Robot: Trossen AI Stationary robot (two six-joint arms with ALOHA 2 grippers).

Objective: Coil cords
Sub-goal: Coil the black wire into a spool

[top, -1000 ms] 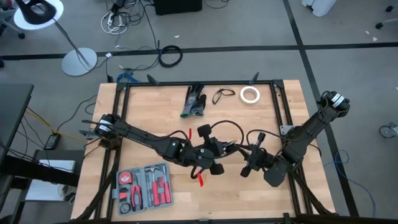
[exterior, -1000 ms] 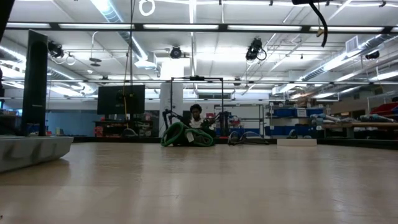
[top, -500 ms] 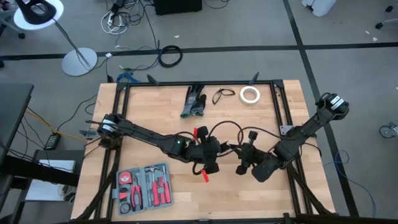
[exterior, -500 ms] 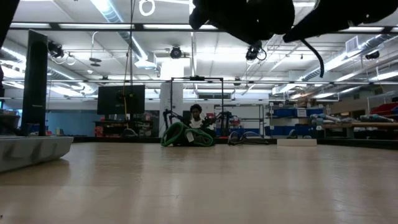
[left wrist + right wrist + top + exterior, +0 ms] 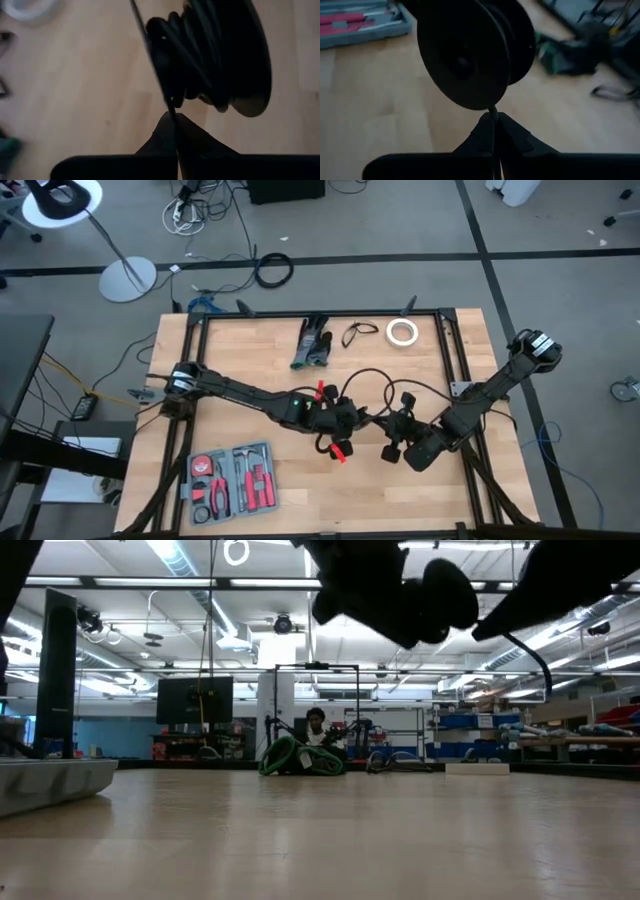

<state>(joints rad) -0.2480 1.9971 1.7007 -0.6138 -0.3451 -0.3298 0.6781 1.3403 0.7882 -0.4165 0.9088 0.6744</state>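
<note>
One wooden table [image 5: 250,350] fills the high view, with two dark arms meeting over its middle. The left gripper [image 5: 352,423] and the right gripper [image 5: 400,425] face each other there, near but apart, each with its fingers pressed together. Between them hangs one cord [image 5: 372,385], arching up in a loop from the grippers. The left wrist view shows what the high view hides: the left fingers [image 5: 172,132] pinch a thin strand that leads to a thick bundle of wound cord on a round spool [image 5: 227,55]. The right wrist view shows the right fingers [image 5: 492,131] closed just under the spool's flat disc [image 5: 462,57]. One tool case [image 5: 232,479] with red-handled tools lies at the near left. At the far edge lie one pair of green gloves [image 5: 313,343], one pair of glasses [image 5: 358,333] and one white tape roll [image 5: 402,332]. The low view alone shows a person [image 5: 316,722] seated well behind the table.
</note>
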